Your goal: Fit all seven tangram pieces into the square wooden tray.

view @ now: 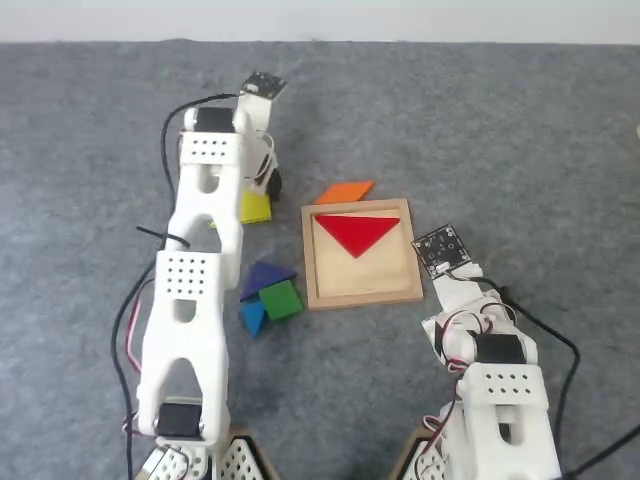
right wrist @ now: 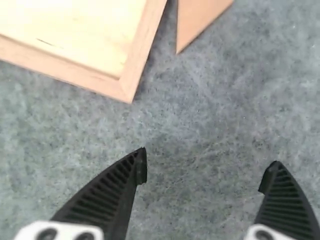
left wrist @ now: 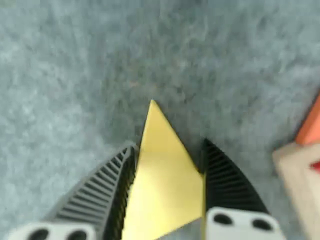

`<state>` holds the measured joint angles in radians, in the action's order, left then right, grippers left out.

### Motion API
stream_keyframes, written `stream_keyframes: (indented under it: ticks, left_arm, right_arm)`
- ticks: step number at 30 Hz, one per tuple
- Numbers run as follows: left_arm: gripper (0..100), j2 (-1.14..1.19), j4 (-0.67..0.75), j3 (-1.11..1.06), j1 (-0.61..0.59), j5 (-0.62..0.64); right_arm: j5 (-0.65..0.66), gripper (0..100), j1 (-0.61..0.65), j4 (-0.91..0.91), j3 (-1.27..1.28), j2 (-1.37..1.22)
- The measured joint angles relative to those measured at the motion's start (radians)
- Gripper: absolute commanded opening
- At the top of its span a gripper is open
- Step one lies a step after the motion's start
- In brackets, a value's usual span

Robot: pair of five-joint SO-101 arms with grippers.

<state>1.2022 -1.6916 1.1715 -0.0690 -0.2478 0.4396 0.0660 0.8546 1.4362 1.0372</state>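
Left end effector (left wrist: 167, 172): clenched on the yellow piece (left wrist: 162, 175), pads against its slanting edges, one point jutting ahead. It hangs off the tray's (view: 360, 278) far left corner, low over the grey worktop (view: 520, 130).

Right end effector (right wrist: 205, 187): released, jaws wide, nothing between them, just off the tray's near right corner.

Risks: pads on slanted edges may let the piece twist or squirt out. The red triangle (view: 357, 235) fills the tray's far half, so a skewed placement could ride up on it or on the rim. The orange piece (view: 345, 191), just beyond the far rim, could get nudged.

Views: the left wrist view gives the grip, which the arm covers from above. The high view gives the green piece (view: 283, 300) and dark blue piece (view: 266, 276) left of the tray. The right wrist view gives a tan pointed piece (right wrist: 195, 20) beside the tray corner (possibly the seventh).
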Motion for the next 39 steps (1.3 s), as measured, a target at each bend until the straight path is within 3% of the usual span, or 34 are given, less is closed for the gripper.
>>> stream_keyframes:
  ticks: [9,16,24,29,39]
  left_arm:
    - [20,-0.404,-0.021,-0.574,-0.153,-0.187]
    - [25,-0.718,-0.025,-0.753,-0.201,-0.212]
    - [25,-0.701,0.253,-1.106,-0.186,-0.221]
    - [25,-0.635,0.298,-1.092,-0.166,-0.23]
    - [25,-0.454,0.063,-0.809,-0.167,-0.358]
  right_arm:
    - [0.0,36.2,0.0,0.0,0.0,0.0]
    - [0.0,36.2,0.0,0.0,0.0,0.0]
    - [0.0,36.2,0.0,0.0,0.0,0.0]
    - [0.0,36.2,0.0,0.0,0.0,0.0]
    - [0.0,36.2,0.0,0.0,0.0,0.0]
